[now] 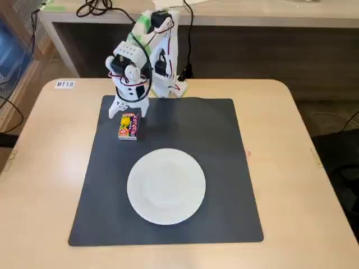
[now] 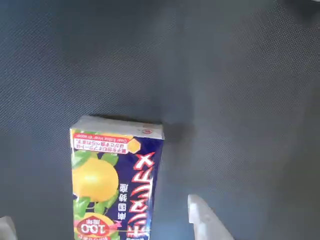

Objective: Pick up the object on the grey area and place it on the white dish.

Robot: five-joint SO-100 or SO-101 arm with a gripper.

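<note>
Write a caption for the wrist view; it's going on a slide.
Open gripper straddling a yellow and dark-blue candy box on the grey mat.

The wrist view cuts the box [image 2: 112, 180] off at the bottom edge, so its lower print is lost. Only two claw fingertips [image 2: 202, 220] poke in there; the rest is out of frame. In the fixed view the box's [image 1: 128, 125] print is too small to read, and the desk [image 1: 291, 168] runs off the bottom.
</note>
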